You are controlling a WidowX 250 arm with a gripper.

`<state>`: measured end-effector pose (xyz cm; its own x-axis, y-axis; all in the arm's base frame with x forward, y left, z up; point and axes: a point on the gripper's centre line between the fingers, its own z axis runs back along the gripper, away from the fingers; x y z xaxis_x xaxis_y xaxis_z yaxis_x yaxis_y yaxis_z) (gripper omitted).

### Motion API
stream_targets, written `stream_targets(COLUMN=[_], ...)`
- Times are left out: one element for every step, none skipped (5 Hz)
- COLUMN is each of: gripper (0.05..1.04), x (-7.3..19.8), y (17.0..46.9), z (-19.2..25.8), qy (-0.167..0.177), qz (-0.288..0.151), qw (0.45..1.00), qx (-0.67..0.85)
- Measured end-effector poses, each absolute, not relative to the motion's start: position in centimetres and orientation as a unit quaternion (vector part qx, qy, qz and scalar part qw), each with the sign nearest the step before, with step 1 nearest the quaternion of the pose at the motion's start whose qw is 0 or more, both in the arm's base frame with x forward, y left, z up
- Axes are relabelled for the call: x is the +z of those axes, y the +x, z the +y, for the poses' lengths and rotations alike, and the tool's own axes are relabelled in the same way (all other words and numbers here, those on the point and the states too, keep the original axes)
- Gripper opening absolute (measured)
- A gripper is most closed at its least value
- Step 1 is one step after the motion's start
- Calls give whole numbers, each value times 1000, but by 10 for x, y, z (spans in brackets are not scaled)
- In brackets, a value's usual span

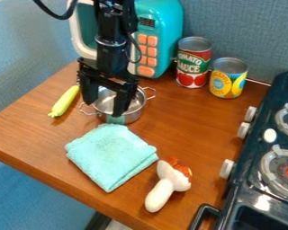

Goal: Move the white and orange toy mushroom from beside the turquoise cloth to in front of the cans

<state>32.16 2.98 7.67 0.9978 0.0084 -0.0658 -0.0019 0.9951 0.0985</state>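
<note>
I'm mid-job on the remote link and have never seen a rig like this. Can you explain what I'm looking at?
There is one picture, from a fixed camera looking down at a slant. The black machine coming in from the top is a robot arm. Its gripper hangs over a small metal pot, with its two fingers apart; I see nothing held between them.

On the wooden table, a slim yellow-green object lies left of the pot in the picture. Nearer the camera are a folded turquoise cloth and a white, knobbly object with a reddish-brown patch. Behind stand a turquoise toy microwave and two cans. A dark stove is at the right.
</note>
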Motion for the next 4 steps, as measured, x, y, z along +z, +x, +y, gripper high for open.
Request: stream_targets(gripper=[1001, 1001, 1001, 1001], x=[67, 67, 96, 108], y=[317, 287, 265, 246], z=[28, 13, -4, -10], qy=[45, 1, 20, 24], qz=[50, 55, 13, 4], qw=[998, 998, 999, 999], qx=[2, -26, -30, -47])
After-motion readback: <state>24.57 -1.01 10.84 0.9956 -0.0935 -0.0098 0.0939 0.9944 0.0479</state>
